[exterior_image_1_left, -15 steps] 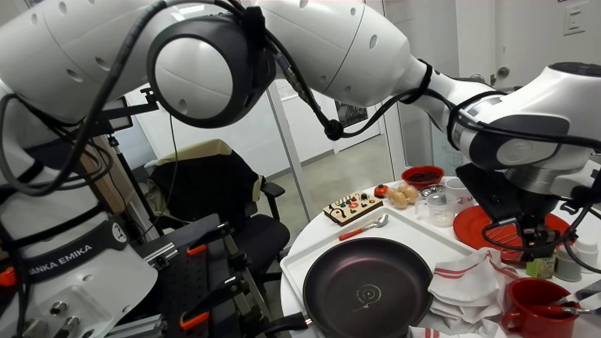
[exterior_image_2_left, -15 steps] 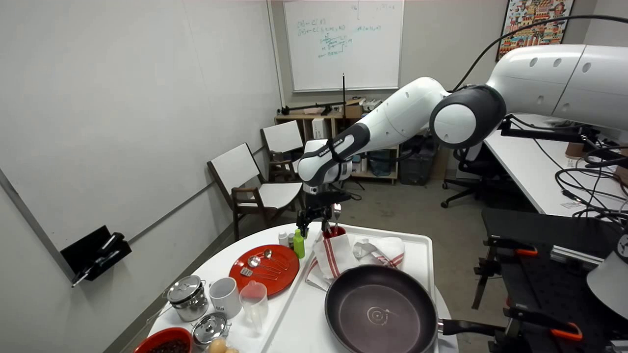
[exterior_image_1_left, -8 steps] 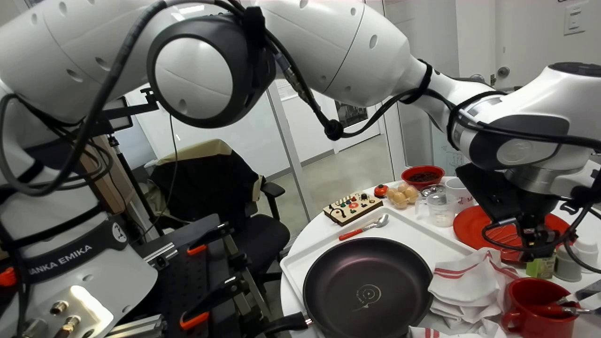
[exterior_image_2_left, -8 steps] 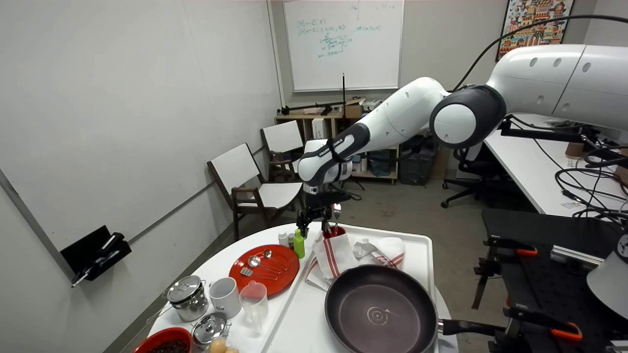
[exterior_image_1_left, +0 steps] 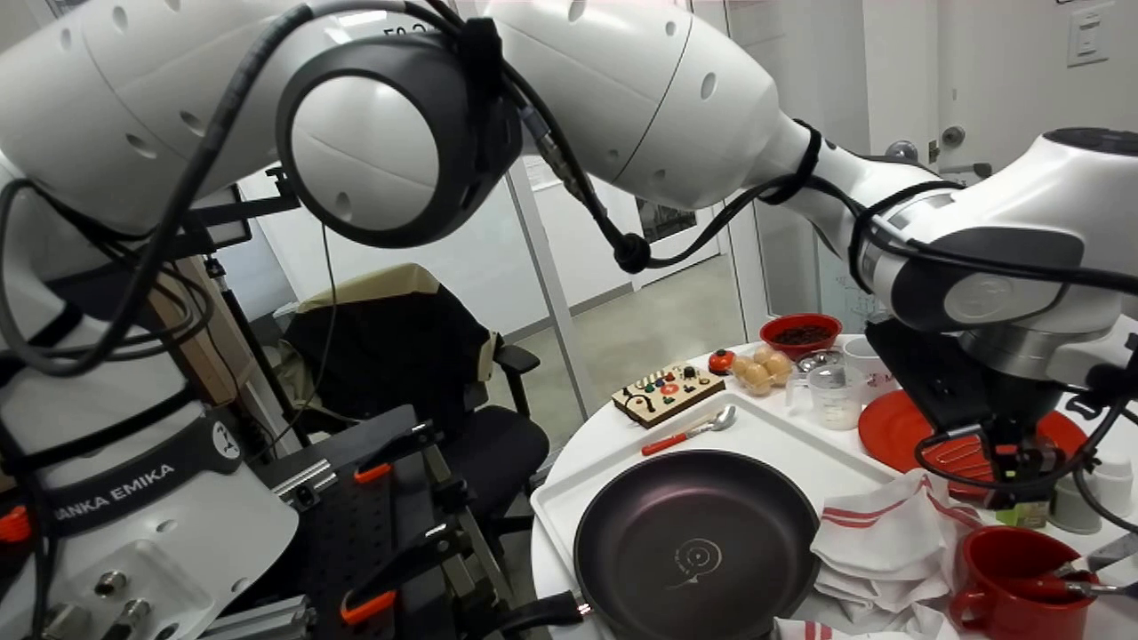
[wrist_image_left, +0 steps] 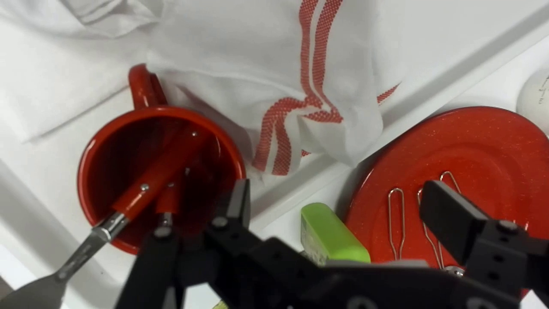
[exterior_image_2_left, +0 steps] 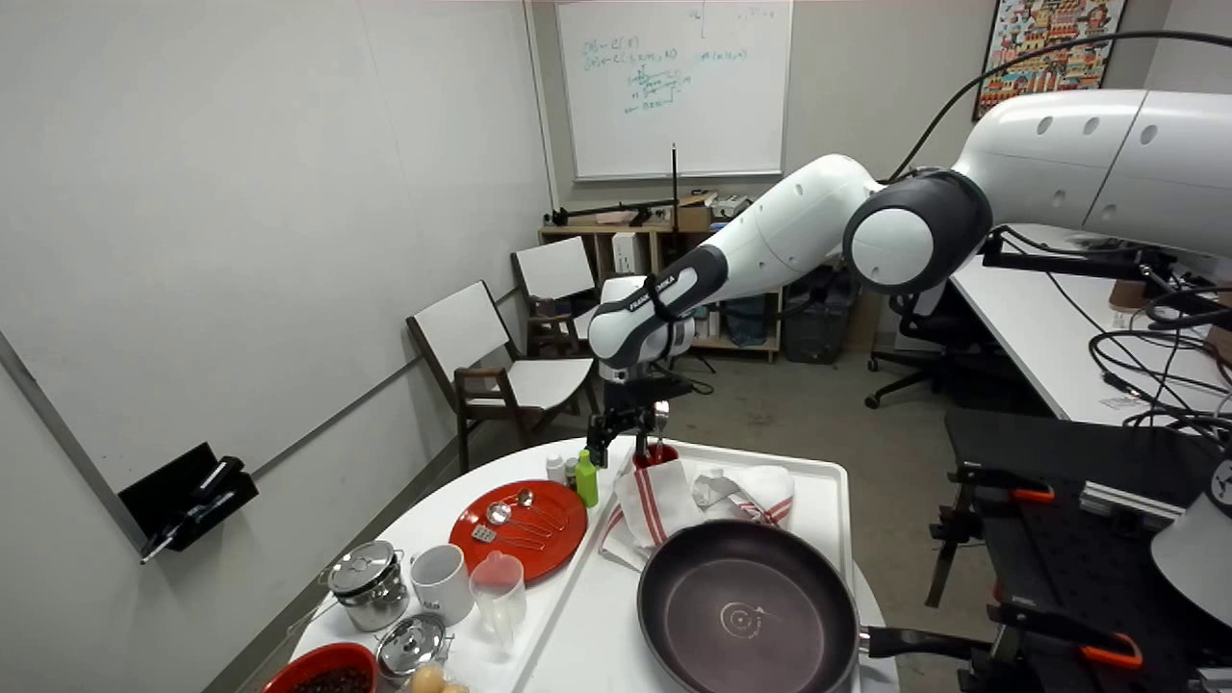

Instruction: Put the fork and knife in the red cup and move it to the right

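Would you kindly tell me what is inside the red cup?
In the wrist view, the red cup holds two red-handled utensils, handles inside. One metal end leans out over the rim; the gripper covers most of the other. Handles and shadow hide most of the bottom.

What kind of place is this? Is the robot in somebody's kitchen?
Probably a robot lab or an office, not a home kitchen, even with that pan. The clues are the scribbled-on whiteboard, the black office chair and the big robot arm.
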`<state>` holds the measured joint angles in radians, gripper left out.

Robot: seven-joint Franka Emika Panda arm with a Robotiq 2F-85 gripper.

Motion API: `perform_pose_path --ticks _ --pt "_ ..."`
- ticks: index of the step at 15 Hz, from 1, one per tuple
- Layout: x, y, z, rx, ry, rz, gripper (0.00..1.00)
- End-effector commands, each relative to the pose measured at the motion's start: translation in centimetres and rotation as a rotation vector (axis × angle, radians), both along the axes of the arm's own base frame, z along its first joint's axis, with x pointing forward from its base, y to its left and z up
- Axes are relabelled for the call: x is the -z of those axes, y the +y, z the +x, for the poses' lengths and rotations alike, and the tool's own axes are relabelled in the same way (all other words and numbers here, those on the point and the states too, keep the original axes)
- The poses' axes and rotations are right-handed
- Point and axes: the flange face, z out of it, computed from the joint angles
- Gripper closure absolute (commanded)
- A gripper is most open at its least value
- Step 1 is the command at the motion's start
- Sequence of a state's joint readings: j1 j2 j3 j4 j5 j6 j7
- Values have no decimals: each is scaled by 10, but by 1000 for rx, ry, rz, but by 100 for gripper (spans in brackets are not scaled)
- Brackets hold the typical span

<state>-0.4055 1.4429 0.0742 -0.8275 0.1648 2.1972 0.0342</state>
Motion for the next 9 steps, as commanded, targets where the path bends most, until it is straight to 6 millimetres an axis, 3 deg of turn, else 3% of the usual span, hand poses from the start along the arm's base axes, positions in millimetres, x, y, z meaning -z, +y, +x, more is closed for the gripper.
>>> perform_pose_path --ticks 1,9 --pt "6 -10 -3 21 7 -22 0" --pt "21 -30 -21 30 45 -70 0"
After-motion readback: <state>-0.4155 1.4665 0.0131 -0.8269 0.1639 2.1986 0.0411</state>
